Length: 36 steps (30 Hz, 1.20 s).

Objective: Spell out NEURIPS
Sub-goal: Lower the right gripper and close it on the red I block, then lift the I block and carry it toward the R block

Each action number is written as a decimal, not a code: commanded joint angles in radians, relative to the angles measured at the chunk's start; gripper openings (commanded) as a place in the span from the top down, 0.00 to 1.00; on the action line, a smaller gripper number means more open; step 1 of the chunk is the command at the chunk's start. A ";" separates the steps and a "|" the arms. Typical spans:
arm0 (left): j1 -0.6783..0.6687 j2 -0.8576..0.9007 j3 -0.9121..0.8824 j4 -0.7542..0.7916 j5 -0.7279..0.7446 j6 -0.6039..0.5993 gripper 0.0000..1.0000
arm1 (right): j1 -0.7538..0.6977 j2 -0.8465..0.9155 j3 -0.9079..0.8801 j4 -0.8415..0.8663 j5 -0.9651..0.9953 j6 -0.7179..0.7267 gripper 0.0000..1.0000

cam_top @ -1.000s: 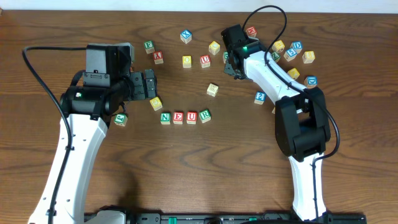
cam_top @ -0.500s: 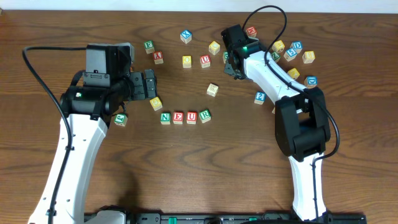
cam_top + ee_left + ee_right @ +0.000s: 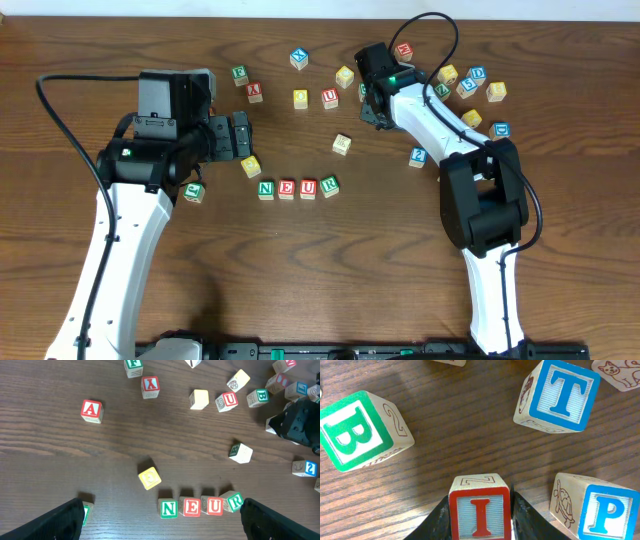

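Cubes N, E, U and R stand in a row at mid-table; the R is slightly turned. In the left wrist view the row reads N, E, U, R. My left gripper hovers open behind and left of the row, holding nothing. At the back, my right gripper is shut on the red I cube, which sits on the wood. A blue P cube lies just right of it. The arm hides the I cube from overhead.
A green B cube and a blue T cube lie close around the held cube. Loose cubes include a red A, a yellow one, one at mid-table and a cluster at back right.
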 commanded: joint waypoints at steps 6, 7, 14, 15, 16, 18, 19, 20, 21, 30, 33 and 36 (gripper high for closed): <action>0.002 -0.009 0.023 0.000 0.005 0.006 0.02 | 0.008 0.018 0.011 0.001 0.019 -0.008 0.76; 0.002 -0.009 0.023 0.000 0.006 0.006 0.02 | 0.008 0.018 0.011 0.001 0.019 -0.008 0.78; 0.002 -0.009 0.023 0.000 0.006 0.006 0.02 | 0.008 0.018 0.011 0.000 0.019 -0.008 0.79; 0.002 -0.009 0.023 0.000 0.006 0.006 0.02 | 0.008 0.018 0.011 -0.001 0.019 -0.009 0.79; 0.002 -0.009 0.023 0.000 0.006 0.006 0.02 | 0.008 0.018 0.011 -0.002 0.019 -0.009 0.79; 0.002 -0.009 0.023 0.000 0.006 0.006 0.02 | 0.008 0.018 0.011 -0.002 0.019 -0.014 0.80; 0.002 -0.009 0.023 0.000 0.005 0.006 0.02 | 0.008 0.018 0.011 -0.002 0.019 -0.016 0.80; 0.002 -0.009 0.023 0.000 0.006 0.006 0.02 | 0.008 0.018 0.011 -0.002 0.019 -0.017 0.80; 0.002 -0.009 0.023 0.000 0.006 0.006 0.02 | 0.008 0.018 0.011 -0.003 0.019 -0.019 0.80; 0.002 -0.009 0.023 0.000 0.005 0.006 0.02 | 0.008 -0.021 0.013 -0.020 0.019 -0.027 0.80; 0.002 -0.009 0.023 0.000 0.006 0.006 0.02 | 0.008 -0.048 0.013 -0.034 0.019 -0.035 0.81; 0.002 -0.009 0.023 0.000 0.006 0.006 0.02 | 0.010 -0.081 0.013 -0.056 0.020 -0.040 0.81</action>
